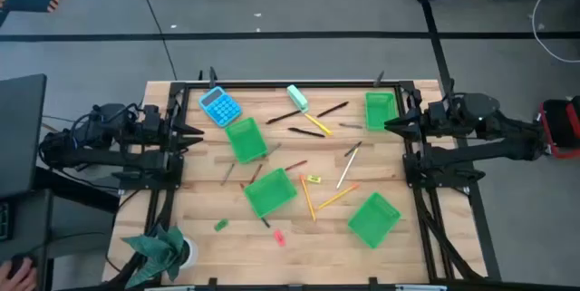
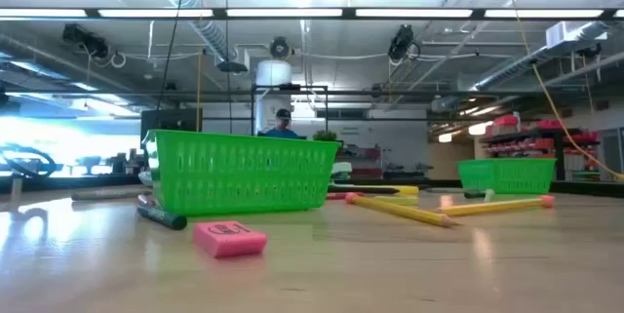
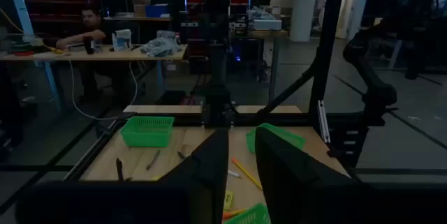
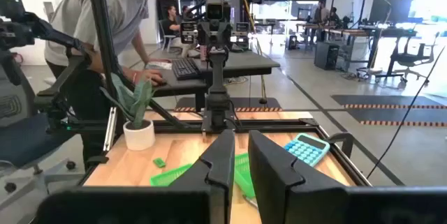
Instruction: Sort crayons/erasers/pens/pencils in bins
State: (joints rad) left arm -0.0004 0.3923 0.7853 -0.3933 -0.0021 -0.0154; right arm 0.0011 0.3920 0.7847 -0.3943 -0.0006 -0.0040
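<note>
Four green bins lie spread over the wooden table. Around them are loose yellow pencils, dark pens, short crayons, and pink, green and yellow erasers. In the low view the pink eraser sits in front of a bin. My left gripper hovers at the table's left edge and my right gripper at its right edge. Each shows a narrow gap with nothing in it.
A blue calculator and a teal-and-white block lie at the table's far side. A potted plant stands at the near left corner. A black frame rims the table. A person leans over beyond the plant's end.
</note>
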